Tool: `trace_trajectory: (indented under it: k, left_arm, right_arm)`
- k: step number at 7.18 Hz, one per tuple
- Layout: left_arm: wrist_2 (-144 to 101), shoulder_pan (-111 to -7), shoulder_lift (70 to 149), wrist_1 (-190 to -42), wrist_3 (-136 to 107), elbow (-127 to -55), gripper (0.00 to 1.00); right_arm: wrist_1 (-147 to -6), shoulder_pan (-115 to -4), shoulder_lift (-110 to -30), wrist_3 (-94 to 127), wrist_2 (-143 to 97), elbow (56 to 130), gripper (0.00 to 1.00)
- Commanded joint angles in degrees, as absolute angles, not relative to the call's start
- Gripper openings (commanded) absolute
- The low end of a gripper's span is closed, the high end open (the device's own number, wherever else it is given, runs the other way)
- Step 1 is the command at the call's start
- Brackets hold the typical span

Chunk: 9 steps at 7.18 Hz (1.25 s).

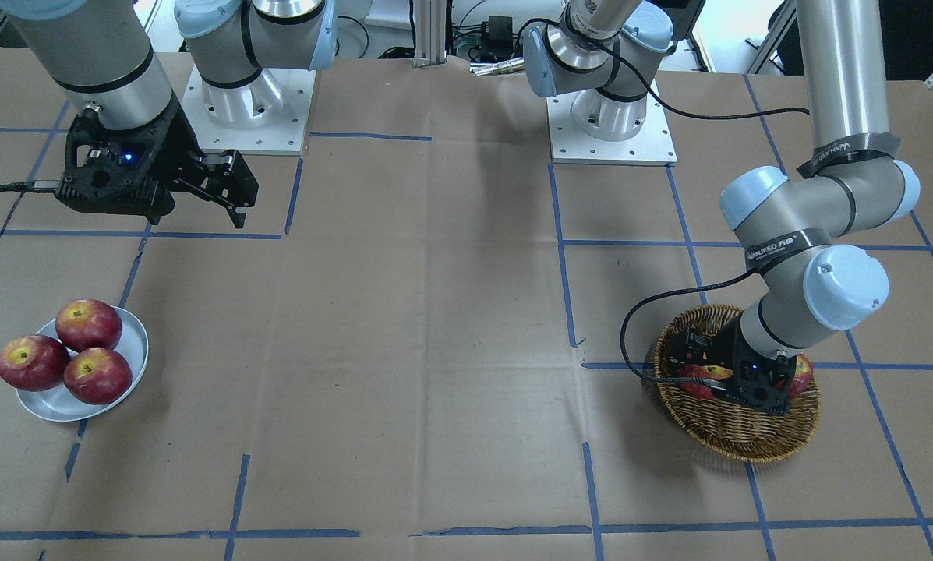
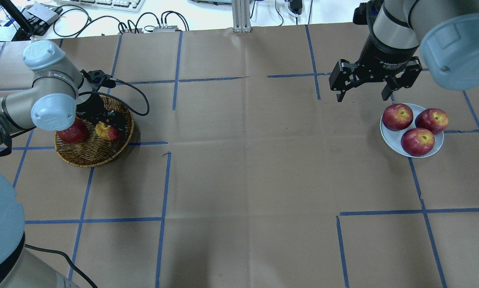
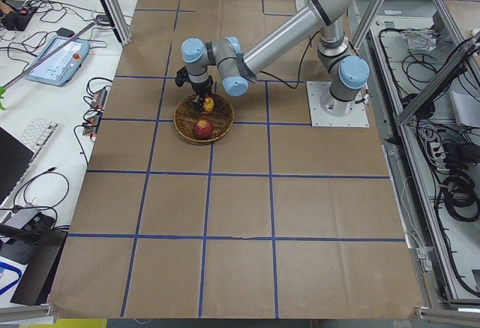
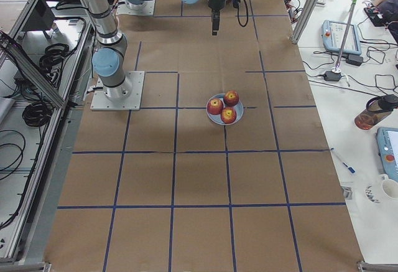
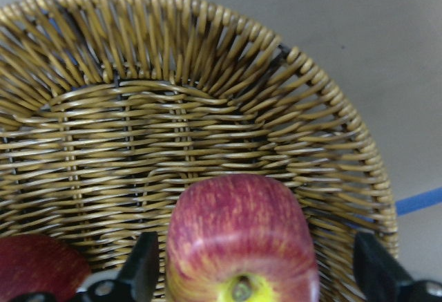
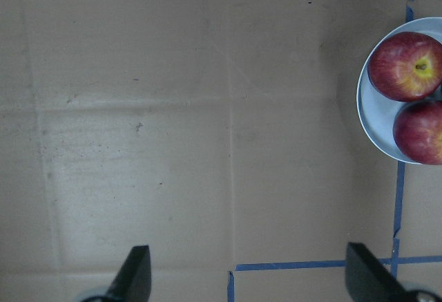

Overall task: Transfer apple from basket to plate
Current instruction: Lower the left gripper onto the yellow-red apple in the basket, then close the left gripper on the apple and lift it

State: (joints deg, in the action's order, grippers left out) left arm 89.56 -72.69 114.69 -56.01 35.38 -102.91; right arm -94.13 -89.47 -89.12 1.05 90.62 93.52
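streaky red-yellow apple (image 5: 238,240), tan woven basket (image 5: 207,108)

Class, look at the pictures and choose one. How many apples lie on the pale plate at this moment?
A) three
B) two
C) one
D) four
A: the overhead view shows three apples on the plate, one at the back left, one at the back right and one in front.
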Motion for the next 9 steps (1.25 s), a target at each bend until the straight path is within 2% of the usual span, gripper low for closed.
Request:
trace_trajectory:
  k: [1, 3, 5, 7, 9]
  left_arm:
    - [89.65, -72.69, 116.09, -55.64, 35.51, -102.57, 0.6]
    - [90.43, -72.42, 114.97, -55.9, 33.76, -101.7, 0.49]
    - [90.71, -75.91, 109.63, -59.04, 25.89, -101.51, 0.48]
    - [90.61, -86.86, 106.09, -61.87, 8.8, -100.03, 0.49]
    - [90.79, -100.39, 107.22, -63.19, -6.35, -98.35, 0.5]
  right_arm:
    - [-94.13, -89.47, -89.12, 1.05, 90.62, 93.52, 1.0]
    - [-94.13, -89.47, -89.12, 1.05, 90.62, 93.52, 1.0]
    - [-94.13, -89.47, -89.12, 1.05, 90.62, 93.52, 1.0]
    - [-94.13, -89.47, -89.03, 1.05, 90.62, 93.52, 1.0]
    - [-94.13, -89.47, -89.12, 1.05, 90.62, 93.52, 1.0]
